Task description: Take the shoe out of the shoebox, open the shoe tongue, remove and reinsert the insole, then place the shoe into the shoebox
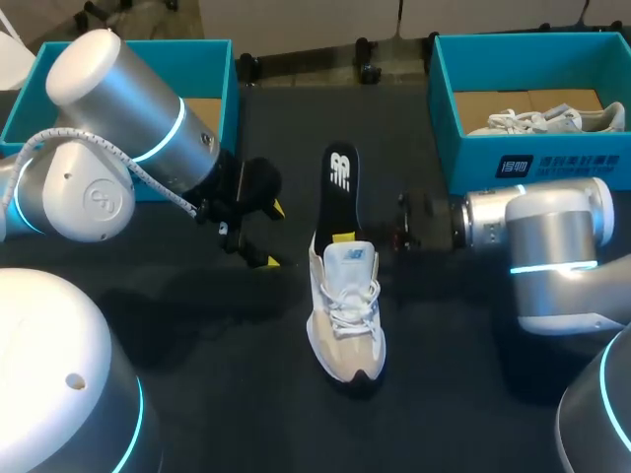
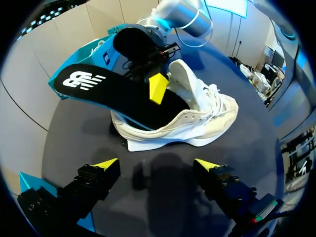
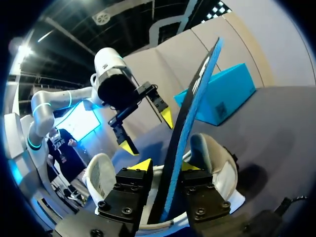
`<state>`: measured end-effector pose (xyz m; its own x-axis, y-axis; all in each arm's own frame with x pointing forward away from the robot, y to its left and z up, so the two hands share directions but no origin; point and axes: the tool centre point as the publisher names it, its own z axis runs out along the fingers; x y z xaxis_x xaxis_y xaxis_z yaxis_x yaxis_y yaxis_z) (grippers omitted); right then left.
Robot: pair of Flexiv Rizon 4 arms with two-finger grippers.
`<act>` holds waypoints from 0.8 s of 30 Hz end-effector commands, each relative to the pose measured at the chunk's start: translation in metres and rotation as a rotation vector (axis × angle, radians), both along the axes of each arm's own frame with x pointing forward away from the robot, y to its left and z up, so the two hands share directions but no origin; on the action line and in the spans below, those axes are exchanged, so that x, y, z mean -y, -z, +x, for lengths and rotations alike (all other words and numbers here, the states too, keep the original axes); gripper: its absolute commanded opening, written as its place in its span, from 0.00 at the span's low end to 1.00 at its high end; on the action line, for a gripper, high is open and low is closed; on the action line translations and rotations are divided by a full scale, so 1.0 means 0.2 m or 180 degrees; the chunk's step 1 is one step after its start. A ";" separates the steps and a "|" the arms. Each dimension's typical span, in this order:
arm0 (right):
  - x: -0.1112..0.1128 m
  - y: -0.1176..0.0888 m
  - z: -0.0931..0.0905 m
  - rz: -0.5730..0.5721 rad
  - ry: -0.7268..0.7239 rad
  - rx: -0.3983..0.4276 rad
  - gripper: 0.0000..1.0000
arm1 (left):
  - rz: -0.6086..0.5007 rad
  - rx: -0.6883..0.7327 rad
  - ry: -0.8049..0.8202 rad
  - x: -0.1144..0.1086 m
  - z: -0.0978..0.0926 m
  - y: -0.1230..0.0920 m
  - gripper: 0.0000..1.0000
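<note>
Table (image 1: 246, 394): dark and matte, with a teal box at each far corner.
Left box (image 1: 219, 59): far left corner. My left arm covers most of it, so its inside cannot be made out.
Right box (image 1: 463, 148): far right corner, open, with a pale spare shoe (image 1: 542, 120) lying in it; its right side is cut off.
Shoe (image 1: 345, 315): white and beige, on its sole at the table's middle, toe toward the near edge.
Insole (image 1: 340, 182): black, one end down in the shoe's heel, the rest sticking out toward the far edge.
Right claw (image 3: 166, 167): opening around the insole, a yellow tip on each side just above the shoe's opening.
Left claw (image 2: 157, 164): spread wide and holding nothing, over bare table left of the shoe and apart from it.
Hidden: the insole's lower end, inside the shoe. From above, only one yellow tip of the right claw shows.
</note>
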<state>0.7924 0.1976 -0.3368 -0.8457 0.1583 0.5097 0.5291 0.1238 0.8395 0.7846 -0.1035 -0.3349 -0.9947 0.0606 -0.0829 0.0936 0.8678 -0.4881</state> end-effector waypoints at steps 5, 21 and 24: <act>0.00 -0.05 0.05 -0.0008 -0.0033 0.0077 0.28 | 0.0002 0.0007 -0.0003 0.00 0.00 0.00 1.00; 0.00 -0.01 0.03 -0.0142 -0.0364 -0.0182 0.00 | 0.0002 0.0007 -0.0003 0.00 0.00 0.00 1.00; 0.02 0.01 0.01 -0.0185 -0.0367 -0.0259 0.00 | 0.0002 0.0007 -0.0003 0.00 0.00 0.00 1.00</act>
